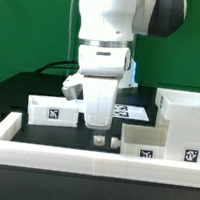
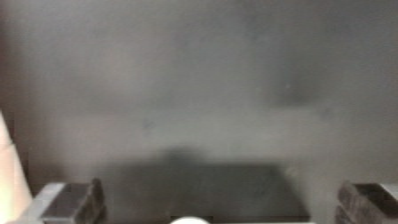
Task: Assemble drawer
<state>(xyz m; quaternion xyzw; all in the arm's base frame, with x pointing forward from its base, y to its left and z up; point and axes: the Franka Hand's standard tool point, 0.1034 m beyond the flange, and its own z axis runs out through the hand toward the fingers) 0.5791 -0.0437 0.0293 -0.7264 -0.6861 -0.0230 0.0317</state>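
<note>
The white arm (image 1: pixel 111 29) fills the upper middle of the exterior view, reaching straight down to the black surface (image 1: pixel 18 91). A long low rail (image 1: pixel 51 161) runs along the bottom of that frame.

The drawer lies in three parts, one tray already partly in the box. Its big box (image 1: pixel 185 116) stands at the exterior view's right edge, with its opening facing left as far as I can see. The nearer tray (image 1: pixel 143 145) sits in the lower right of the frame, partly slid into the box. The farther tray (image 1: pixel 48 110) sits at middle left, well apart from the other two. Both trays lie with their long axes across the frame, tags facing the camera. The marker board (image 1: pixel 135 112) lies flat behind the arm.

The jaws hang low over the black surface just below the centre of the frame, in the gap between the two trays. The wrist view shows them spread wide, with a small white round piece between them and nothing held.

The nearer tray lies just beside the jaws toward the exterior view's right, and its end wall is the closest part. The farther tray is off toward the left and a little deeper in the scene. I judge the nearer tray the likelier next to be pushed further into the box, calling for a short sideways shift. The pale sliver (image 2: pixel 6 150) at the wrist picture's edge is too blurred to identify; it may be a tray wall.
</note>
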